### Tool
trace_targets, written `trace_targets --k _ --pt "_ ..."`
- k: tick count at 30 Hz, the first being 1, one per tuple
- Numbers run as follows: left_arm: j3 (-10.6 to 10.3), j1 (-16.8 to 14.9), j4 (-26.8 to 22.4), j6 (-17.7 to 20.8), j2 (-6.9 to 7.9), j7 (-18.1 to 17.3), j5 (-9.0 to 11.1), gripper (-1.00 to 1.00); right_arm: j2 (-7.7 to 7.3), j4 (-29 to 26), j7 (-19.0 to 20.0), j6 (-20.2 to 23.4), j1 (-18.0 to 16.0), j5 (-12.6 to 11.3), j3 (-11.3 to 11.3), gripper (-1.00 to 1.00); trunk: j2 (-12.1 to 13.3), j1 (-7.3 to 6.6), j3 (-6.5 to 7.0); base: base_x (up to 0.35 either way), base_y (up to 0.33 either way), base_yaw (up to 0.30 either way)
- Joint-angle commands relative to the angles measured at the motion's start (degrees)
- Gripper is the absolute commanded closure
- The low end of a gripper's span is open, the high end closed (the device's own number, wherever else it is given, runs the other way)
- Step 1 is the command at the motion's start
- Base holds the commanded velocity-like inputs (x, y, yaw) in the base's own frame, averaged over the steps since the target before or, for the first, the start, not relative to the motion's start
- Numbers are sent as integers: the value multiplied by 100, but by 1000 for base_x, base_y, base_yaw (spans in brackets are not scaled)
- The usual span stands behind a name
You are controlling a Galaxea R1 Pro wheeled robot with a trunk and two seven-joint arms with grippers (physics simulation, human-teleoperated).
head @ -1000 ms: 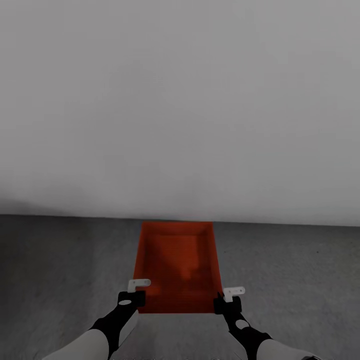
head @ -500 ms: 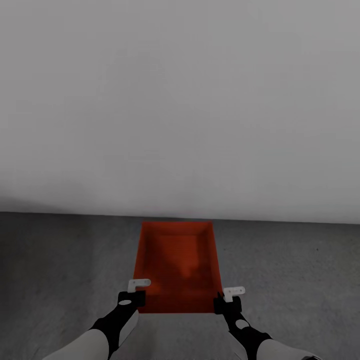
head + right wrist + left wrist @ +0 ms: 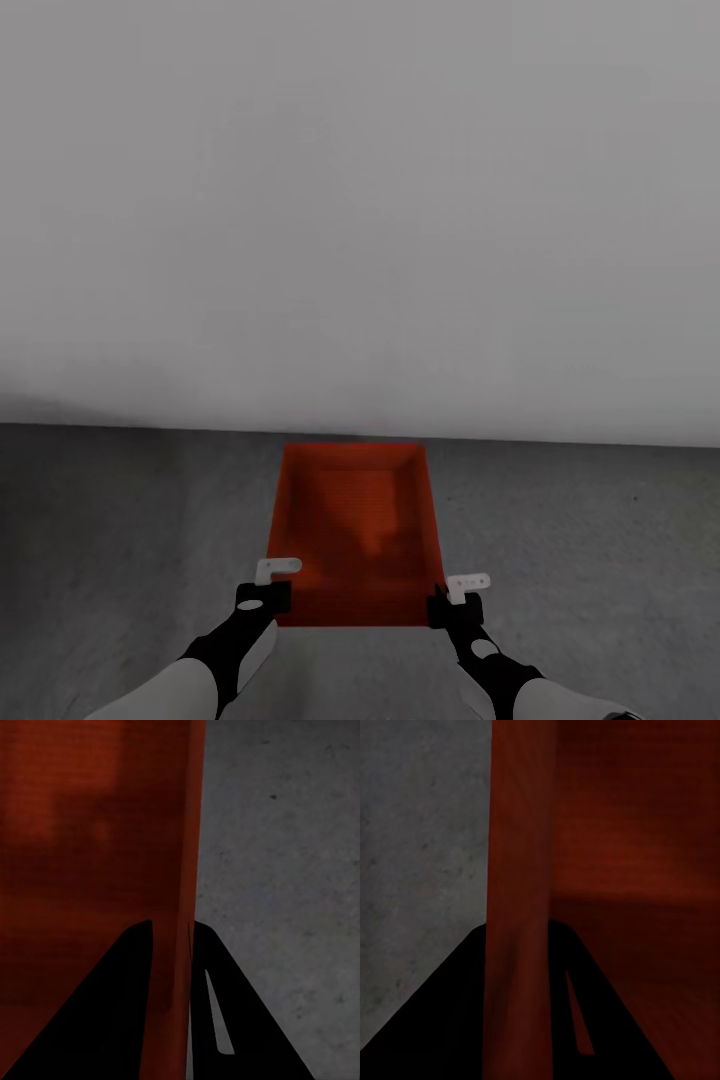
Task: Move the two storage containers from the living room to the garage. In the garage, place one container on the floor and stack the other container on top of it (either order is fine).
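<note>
Nothing has moved: left gripper and right gripper each clamp one storage container.

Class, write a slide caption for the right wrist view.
Right gripper fingers straddling the orange-red container wall above grey concrete floor.

Matt orange-red plastic-looking container; rough, matt grey concrete floor.

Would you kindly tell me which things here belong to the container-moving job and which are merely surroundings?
Belonging to the job:
- storage container, orange-red, open-topped
- left gripper, pinching the container's near left wall
- right gripper, pinching its near right wall
- concrete floor, dark grey, under the container

Just surroundings:
- pale grey wall behind the container
</note>
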Motion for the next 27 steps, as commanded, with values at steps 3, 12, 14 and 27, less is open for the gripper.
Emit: trace_targets --k 3,12,14,27 --pt "420 -8 -31 26 56 63 -20 100 -2 53 -5 -12 1 -14 -51 100 -125 67 -58 0 0 0" --pt "419 -8 -31 24 56 63 -20 100 -2 53 -5 -10 1 -14 -51 100 -486 264 -220 0 0 0" --pt "417 -8 -31 25 56 63 -20 100 -2 53 -5 -16 1 -14 -51 100 -566 308 -255 0 0 0" --pt "420 -8 -31 23 56 63 -20 100 3 53 -7 -9 1 -23 -59 100 -1087 594 -578 0 0 0"
